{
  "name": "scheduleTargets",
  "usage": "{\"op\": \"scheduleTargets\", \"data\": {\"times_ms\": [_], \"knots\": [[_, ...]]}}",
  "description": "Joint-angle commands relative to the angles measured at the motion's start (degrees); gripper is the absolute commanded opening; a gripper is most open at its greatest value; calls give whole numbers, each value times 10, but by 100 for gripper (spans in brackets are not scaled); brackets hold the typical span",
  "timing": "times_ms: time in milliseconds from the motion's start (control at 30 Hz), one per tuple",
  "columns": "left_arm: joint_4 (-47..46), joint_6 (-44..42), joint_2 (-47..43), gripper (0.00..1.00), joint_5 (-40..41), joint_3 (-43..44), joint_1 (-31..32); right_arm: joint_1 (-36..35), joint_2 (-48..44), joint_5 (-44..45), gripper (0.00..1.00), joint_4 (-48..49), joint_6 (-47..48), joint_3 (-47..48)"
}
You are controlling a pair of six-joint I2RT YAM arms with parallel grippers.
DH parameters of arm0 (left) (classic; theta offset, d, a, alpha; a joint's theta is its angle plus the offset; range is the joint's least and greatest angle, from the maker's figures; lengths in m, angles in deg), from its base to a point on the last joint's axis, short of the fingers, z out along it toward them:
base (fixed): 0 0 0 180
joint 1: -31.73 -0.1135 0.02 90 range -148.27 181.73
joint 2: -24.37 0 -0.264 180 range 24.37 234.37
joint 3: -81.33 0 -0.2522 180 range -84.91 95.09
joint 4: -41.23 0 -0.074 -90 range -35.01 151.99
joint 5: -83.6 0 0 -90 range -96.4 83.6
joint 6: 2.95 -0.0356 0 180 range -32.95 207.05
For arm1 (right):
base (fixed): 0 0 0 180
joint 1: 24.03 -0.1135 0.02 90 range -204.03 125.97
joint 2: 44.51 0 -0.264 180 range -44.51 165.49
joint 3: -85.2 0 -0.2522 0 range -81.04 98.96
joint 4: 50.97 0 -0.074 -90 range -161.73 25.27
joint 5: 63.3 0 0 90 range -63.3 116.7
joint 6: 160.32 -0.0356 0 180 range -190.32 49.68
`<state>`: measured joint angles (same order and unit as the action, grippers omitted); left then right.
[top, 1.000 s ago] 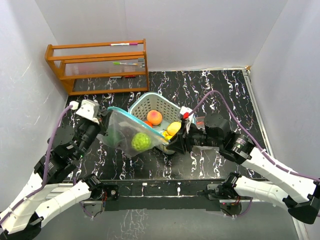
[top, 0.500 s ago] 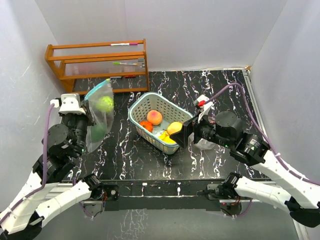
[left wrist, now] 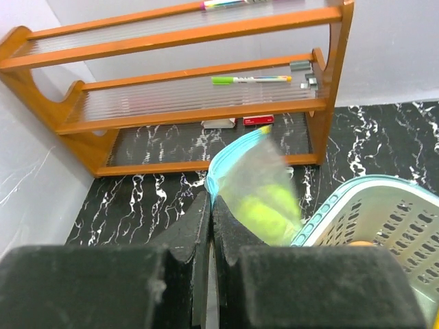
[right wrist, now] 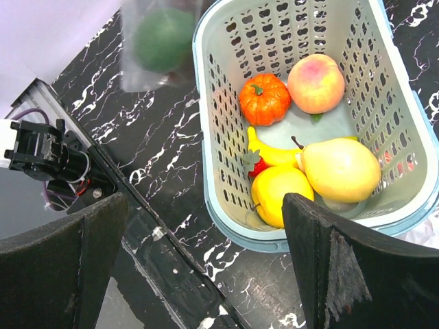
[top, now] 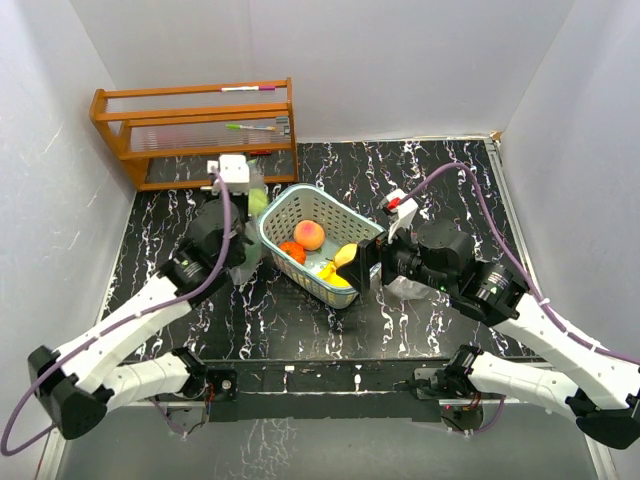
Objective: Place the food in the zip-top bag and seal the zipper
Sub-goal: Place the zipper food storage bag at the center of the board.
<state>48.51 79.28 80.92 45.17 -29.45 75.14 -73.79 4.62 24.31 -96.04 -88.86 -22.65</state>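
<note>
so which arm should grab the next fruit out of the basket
right, probably. the right gripper is open and points at the fruit in the basket; the left gripper is shut on the zip-top bag, holding it beside the basket.

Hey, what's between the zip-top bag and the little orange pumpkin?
A strip of bare black tabletop, then the basket wall, lie between zip-top bag and pumpkin; the right wrist view shows it.
</note>
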Motion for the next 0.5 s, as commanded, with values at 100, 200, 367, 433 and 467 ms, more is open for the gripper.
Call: {"op": "scheduleTargets", "data": {"times_ms": [100, 200, 367, 433, 467], "knots": [[-139, -55, 26, 0, -9, 38, -17, 2, -27, 9, 99, 17, -5, 4], [-127, -40, 6, 0, -1, 6, -17, 2, -35, 16, 98, 15, -4, -9], [3, 92, -30, 18, 7, -49, -18, 2, -18, 117, 98, -26, -49, -3], [58, 140, -42, 62, -8, -56, -18, 2, -8, 190, 99, -63, -92, 8], [86, 163, -49, 78, -14, -56, -18, 2, -3, 224, 99, -83, -111, 13]]}}
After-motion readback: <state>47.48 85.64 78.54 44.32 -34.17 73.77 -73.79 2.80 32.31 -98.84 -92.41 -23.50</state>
